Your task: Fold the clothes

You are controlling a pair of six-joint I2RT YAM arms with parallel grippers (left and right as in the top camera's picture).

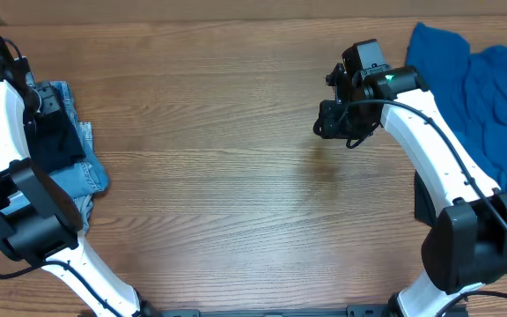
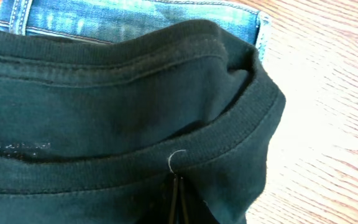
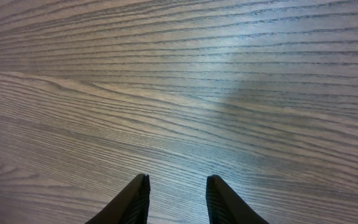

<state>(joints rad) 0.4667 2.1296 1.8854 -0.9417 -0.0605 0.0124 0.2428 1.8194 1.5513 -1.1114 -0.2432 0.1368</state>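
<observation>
At the table's left edge: my left gripper (image 2: 178,200) hovers over a small pile of clothes; my right gripper (image 3: 176,202) is well apart, over toward the far right.
Writing: a faint pale print inside the neck of the dark top (image 2: 104,118), too blurred to read. No other label or brand is legible.
Count, clothes: one dark top, one pair of jeans (image 2: 135,18), one bright blue heap (image 1: 482,97), and one black cloth under it. I cannot tell whether the heap is one piece or more.
Count, arms: two, white with black joints.
Left fingers: pressed tight together, no gap showing, over the ribbed collar of the dark top just below a small pale thread loop (image 2: 178,158).
Right fingers: (image 3: 135,200) parted a moderate way, nothing between them, above bare wood of the table (image 1: 218,176). They do not touch it.
Dark top: lies on the jeans, whose light denim shows past its far edge.
Blue heap: crumpled at the table's far right corner, just beside my right arm and clear of its fingers.
</observation>
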